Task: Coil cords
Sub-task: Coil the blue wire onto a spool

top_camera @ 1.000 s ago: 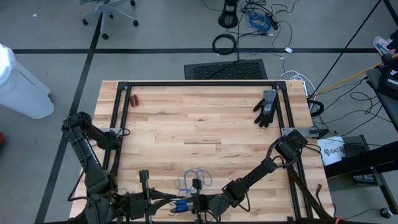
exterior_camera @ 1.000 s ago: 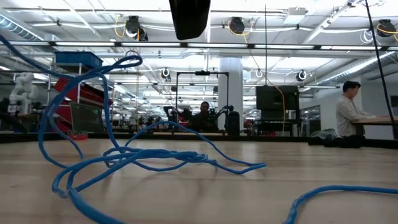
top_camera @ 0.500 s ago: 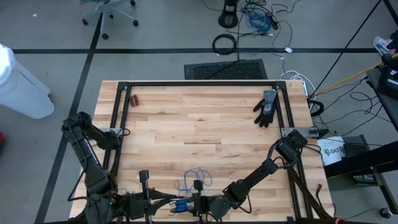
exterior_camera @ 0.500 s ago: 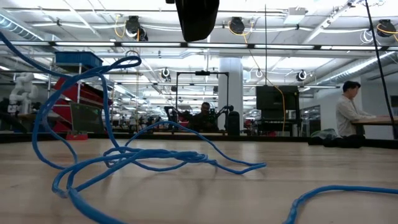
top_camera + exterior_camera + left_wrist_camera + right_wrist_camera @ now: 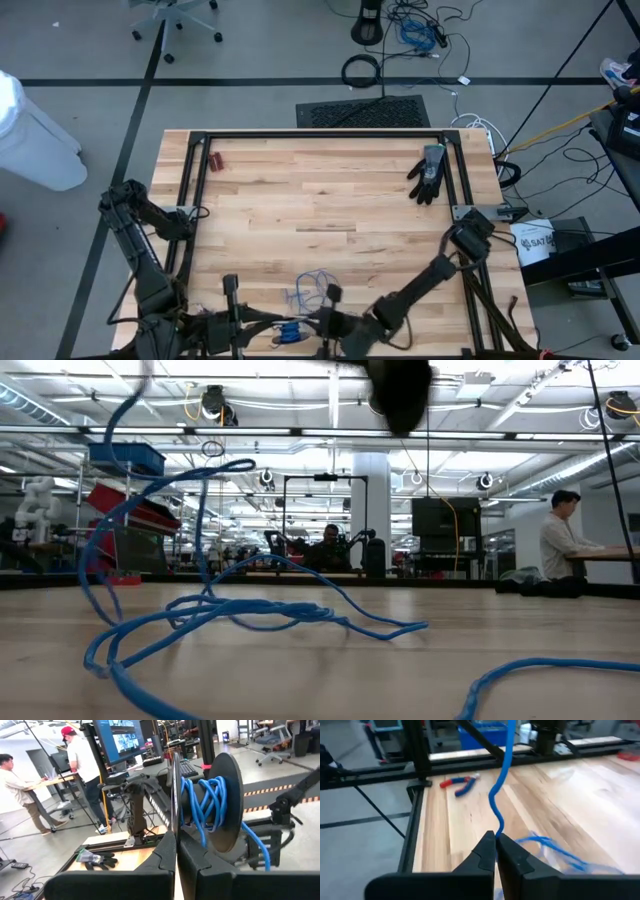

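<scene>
The thin blue cord (image 5: 312, 284) lies in loose loops on the wooden table near its near edge, and shows close up in the low view (image 5: 250, 610). Part of it is wound on a black spool (image 5: 210, 800) with two round flanges, which also shows in the high view (image 5: 290, 333). My left gripper (image 5: 176, 840) is shut on the spool at the near edge. My right gripper (image 5: 496, 837) is shut on a strand of the cord just right of the loops, and shows in the high view (image 5: 333, 298) and as a dark blur in the low view (image 5: 400, 395). My left gripper pinches the rim of the spool's thin black flange (image 5: 174, 795) between its two fingers, which lie flat on either face of the disc. The flange stands on edge and the wound cord sits beside it. My right gripper pinches a single strand of the blue cord (image 5: 498, 826) between its fingertips. The strand runs on from the fingers in a raised, wavy line. The rest of the cord (image 5: 545, 845) lies slack on the table.
A black glove (image 5: 428, 172) lies at the table's far right. Small red-handled pliers (image 5: 216, 160) lie at the near left, seen in the right wrist view (image 5: 462, 783). A black metal frame (image 5: 320, 133) runs round the table top. People work at desks beyond the table.
My right gripper has moved a little and closed on the strand it holds. The cord's raised loop on the left has been drawn higher and steeper, while the loops on the table have stayed where they were.
</scene>
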You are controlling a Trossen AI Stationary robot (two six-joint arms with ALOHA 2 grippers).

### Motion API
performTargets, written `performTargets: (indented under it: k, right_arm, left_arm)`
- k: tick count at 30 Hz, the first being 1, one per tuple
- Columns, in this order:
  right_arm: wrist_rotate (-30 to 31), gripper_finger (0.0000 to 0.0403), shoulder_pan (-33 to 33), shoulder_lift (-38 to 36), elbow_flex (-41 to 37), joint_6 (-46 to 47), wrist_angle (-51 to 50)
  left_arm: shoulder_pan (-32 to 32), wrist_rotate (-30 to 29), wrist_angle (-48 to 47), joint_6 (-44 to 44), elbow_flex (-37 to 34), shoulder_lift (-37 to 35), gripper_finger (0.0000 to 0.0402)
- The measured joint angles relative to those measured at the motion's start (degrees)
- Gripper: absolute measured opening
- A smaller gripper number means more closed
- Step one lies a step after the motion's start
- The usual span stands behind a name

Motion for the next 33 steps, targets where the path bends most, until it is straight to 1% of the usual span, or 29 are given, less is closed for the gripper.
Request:
performTargets:
  k: [3,6,9,13,17,24,27,29,31,33]
  right_arm:
    - [4.9,0.0001,2.6,-2.0,0.0,3.4,-5.2]
    - [11.6,0.0001,5.4,-4.4,0.0,4.4,-7.2]
    - [17.0,0.0000,7.9,-7.2,0.0,3.2,-7.3]
    - [21.4,0.0000,10.9,-11.0,0.0,-0.9,-6.3]
    - [21.8,0.0000,13.6,-13.4,0.0,-7.3,-2.6]
    - [21.8,0.0000,16.1,-14.8,0.0,-24.9,13.9]
    - [21.7,0.0000,16.2,-15.2,0.0,-32.0,21.3]
    - [21.5,0.0000,16.2,-15.2,0.0,-36.4,25.9]
    - [21.2,0.0000,16.2,-15.2,0.5,-39.2,27.8]
    - [19.4,0.0000,16.2,-15.2,1.6,-40.1,27.7]
  left_arm:
    - [-0.3,-0.8,-0.1,0.0,0.0,0.0,0.0006]
    - [-0.4,-1.1,-0.1,-0.1,0.0,-0.1,0.0006]
    - [-0.4,-1.1,-0.2,-0.1,0.0,-0.1,0.0006]
    - [-0.4,-1.1,-2.3,-0.1,0.0,-0.1,0.0006]
    - [-0.4,-1.3,-6.5,-0.1,0.0,-0.1,0.0006]
    - [-0.3,-1.9,-13.8,-0.1,0.0,-0.1,0.0006]
    - [-0.2,-2.0,-16.5,-1.8,0.0,-0.1,0.0006]
    - [-0.2,-3.2,-17.6,-2.7,0.0,-0.1,0.0006]
    - [-0.2,-4.5,-18.5,-2.7,0.0,-0.1,0.0006]
    - [0.1,-5.8,-19.6,-3.1,0.0,-0.1,0.0006]
